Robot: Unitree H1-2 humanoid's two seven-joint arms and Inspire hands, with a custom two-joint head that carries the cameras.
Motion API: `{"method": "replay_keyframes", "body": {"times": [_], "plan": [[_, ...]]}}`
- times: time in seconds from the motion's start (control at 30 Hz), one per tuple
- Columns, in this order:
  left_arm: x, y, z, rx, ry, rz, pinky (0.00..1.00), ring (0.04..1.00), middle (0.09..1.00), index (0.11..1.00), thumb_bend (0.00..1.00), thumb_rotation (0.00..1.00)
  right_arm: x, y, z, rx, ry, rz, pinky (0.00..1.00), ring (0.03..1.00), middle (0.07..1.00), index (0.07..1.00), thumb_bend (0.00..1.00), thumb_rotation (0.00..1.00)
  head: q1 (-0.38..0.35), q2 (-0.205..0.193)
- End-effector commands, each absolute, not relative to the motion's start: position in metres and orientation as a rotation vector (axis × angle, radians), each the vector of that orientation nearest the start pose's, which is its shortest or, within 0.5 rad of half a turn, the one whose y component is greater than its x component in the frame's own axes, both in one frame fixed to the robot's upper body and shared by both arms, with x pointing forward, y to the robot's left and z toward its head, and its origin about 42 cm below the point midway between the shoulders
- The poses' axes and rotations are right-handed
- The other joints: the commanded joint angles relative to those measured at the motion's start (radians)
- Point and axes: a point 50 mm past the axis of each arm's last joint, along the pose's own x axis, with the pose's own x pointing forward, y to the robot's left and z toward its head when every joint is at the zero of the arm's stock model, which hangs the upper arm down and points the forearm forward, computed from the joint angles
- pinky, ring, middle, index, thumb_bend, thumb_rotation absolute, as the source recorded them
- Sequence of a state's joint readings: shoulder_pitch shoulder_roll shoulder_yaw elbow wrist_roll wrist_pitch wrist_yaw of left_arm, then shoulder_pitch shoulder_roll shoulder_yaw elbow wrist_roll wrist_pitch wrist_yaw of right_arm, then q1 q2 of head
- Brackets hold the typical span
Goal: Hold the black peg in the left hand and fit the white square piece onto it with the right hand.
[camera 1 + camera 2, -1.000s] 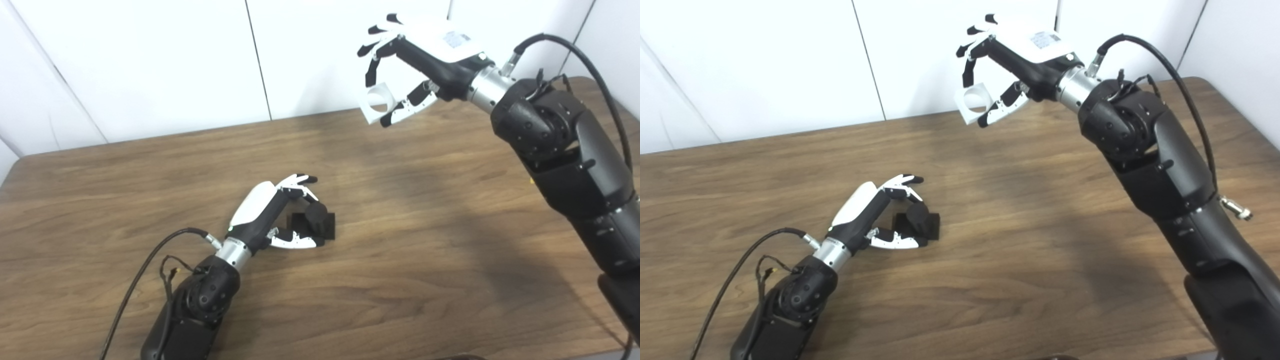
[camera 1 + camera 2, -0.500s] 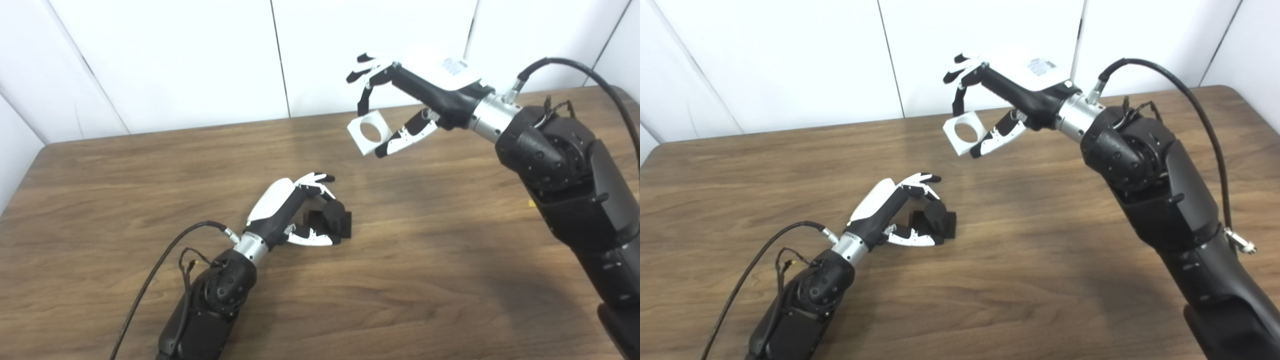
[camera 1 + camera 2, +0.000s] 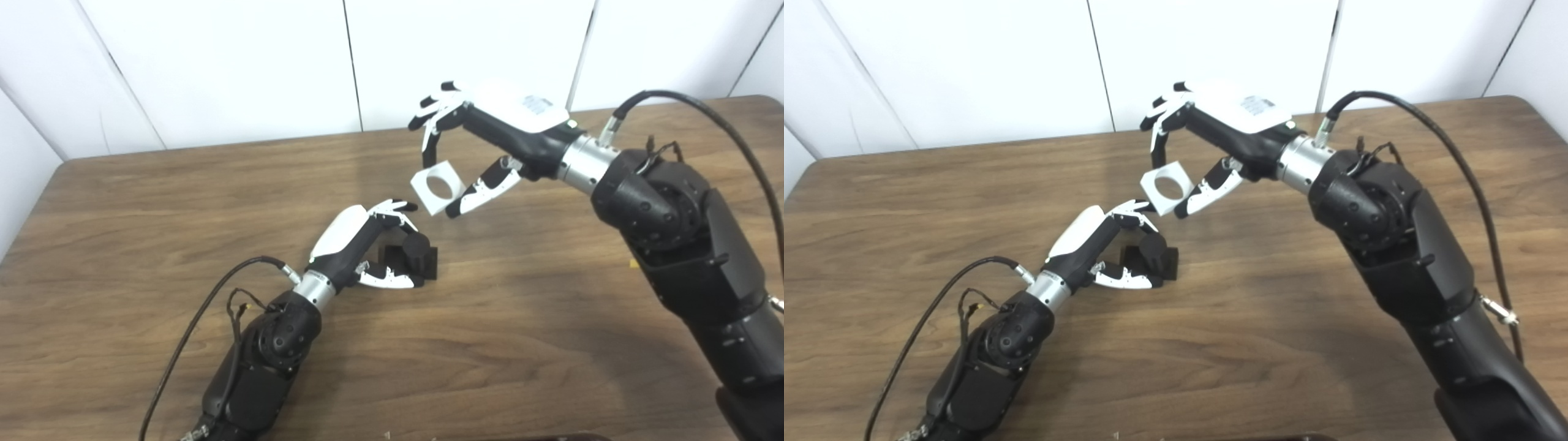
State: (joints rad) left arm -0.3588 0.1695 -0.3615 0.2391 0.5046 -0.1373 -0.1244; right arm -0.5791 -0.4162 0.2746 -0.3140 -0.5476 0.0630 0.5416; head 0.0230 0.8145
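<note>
White sq. piece (image 3: 436, 187) in R hand (image 3: 490, 138) (above peg (image 3: 416, 248)).

Counter (image 3: 551, 318) is showing brown wood grain w/ darker streaks. Peg (image 3: 418, 248) is reading solid black on a black base. Square piece (image 3: 436, 187) is showing plain white. Both robot hands, left (image 3: 361, 245) & right (image 3: 490, 131), are showing white shells, black fingers w/ white segments. Back wall (image 3: 245, 61) is showing white panels w/ dark seams.

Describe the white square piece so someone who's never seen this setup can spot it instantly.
Above the middle of the brown wooden table, the right hand pinches it in the air. The white square piece is flat with a round hole through it, unlike the black peg on the table below.
</note>
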Motion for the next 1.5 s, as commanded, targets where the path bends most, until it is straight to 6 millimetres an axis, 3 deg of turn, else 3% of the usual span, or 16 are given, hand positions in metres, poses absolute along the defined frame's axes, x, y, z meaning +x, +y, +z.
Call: {"method": "replay_keyframes", "body": {"times": [0.0,0.53,0.97,1.47], "plan": [[0.376,0.146,0.123,0.816,-0.199,-0.555,0.84,0.937,0.882,0.492,0.52,0.08,0.37,-0.178,0.344,-1.151,-0.675,0.547,0.98,0.902,0.798,0.477,0.52,0.14,0.001,0.0],[0.377,0.144,0.123,0.812,-0.201,-0.551,0.83,0.936,0.881,0.492,0.52,0.08,0.363,-0.165,0.32,-1.107,-0.652,0.607,0.96,0.891,0.788,0.478,0.52,0.14,0.006,0.007],[0.376,0.145,0.123,0.813,-0.196,-0.55,0.84,0.938,0.883,0.493,0.52,0.08,0.363,-0.161,0.305,-1.131,-0.584,0.647,1.0,0.911,0.801,0.479,0.52,0.14,0.008,0.013],[0.374,0.144,0.122,0.815,-0.199,-0.552,0.84,0.934,0.88,0.492,0.52,0.08,0.38,-0.164,0.302,-1.193,-0.56,0.674,1.0,0.907,0.795,0.479,0.52,0.14,0.013,0.02]]}}
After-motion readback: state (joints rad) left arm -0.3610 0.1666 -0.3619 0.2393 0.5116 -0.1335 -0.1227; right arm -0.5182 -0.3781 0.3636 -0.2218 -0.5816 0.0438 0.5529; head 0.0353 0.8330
